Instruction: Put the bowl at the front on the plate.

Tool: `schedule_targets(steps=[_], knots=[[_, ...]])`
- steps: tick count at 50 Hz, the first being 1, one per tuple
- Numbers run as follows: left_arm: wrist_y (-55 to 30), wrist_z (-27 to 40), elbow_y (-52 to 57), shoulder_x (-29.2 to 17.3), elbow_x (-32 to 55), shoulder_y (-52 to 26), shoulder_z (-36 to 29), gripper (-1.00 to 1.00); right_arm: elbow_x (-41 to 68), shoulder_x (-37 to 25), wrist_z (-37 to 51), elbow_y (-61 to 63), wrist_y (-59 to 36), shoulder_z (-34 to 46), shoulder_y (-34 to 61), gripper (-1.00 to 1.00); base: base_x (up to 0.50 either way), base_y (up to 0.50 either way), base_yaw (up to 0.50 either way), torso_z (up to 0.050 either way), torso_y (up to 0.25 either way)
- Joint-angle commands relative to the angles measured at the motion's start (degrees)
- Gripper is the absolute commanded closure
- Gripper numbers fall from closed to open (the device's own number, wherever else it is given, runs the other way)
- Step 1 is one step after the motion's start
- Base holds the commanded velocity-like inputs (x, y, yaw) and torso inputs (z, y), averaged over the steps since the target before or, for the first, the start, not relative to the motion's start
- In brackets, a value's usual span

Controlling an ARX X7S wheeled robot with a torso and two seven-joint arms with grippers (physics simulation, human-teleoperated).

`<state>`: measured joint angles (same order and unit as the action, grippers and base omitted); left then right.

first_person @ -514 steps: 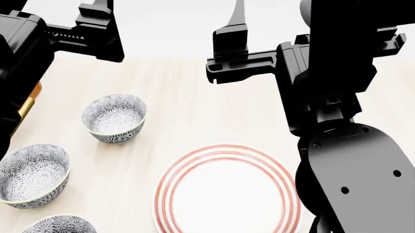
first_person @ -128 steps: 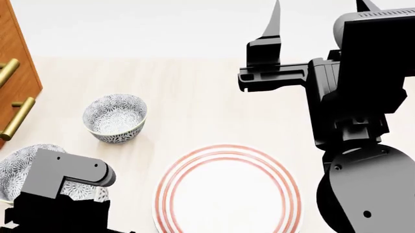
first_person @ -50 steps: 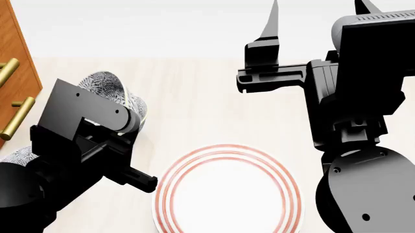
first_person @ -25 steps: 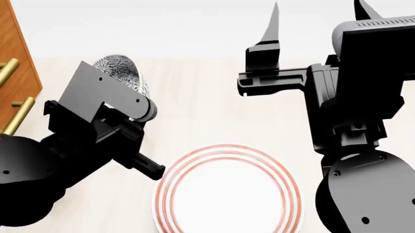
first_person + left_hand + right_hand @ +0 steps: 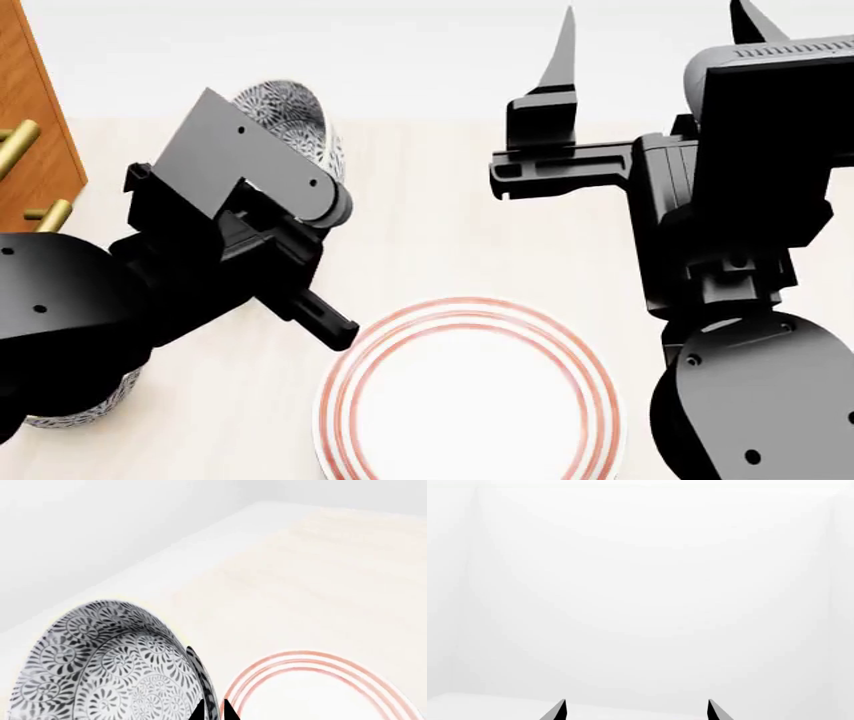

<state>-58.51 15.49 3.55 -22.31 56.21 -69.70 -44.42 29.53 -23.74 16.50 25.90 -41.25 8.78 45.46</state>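
Our left gripper is clamped on the rim of the bowl, holding it tilted above the table, just beside the plate on its cabinet side. Our right gripper stands spread and empty, raised beyond the plate.

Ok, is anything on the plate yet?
No. The plate is bare where visible; its near edge is out of frame. The bowl hangs tilted in the left gripper beside it.
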Motion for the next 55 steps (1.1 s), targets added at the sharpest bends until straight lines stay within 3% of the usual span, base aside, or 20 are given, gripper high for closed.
schedule_targets(steps=[1,55], knots=[[1.3,-2.43,-1.67,0.92,-2.32,-2.23,-1.3,1.0,0.27,-0.24,0.05,0.21,-0.2,0.08,0.28,-1.0,0.0,0.0,0.0,0.0,0.0],[9.57,-20.08,-18.87,8.57,-13.8,-11.26,-14.92,1.0,0.74,-0.71,-0.15,0.52,0.9,0.94,0.9,-1.0,0.0,0.0,0.0,0.0,0.001]])
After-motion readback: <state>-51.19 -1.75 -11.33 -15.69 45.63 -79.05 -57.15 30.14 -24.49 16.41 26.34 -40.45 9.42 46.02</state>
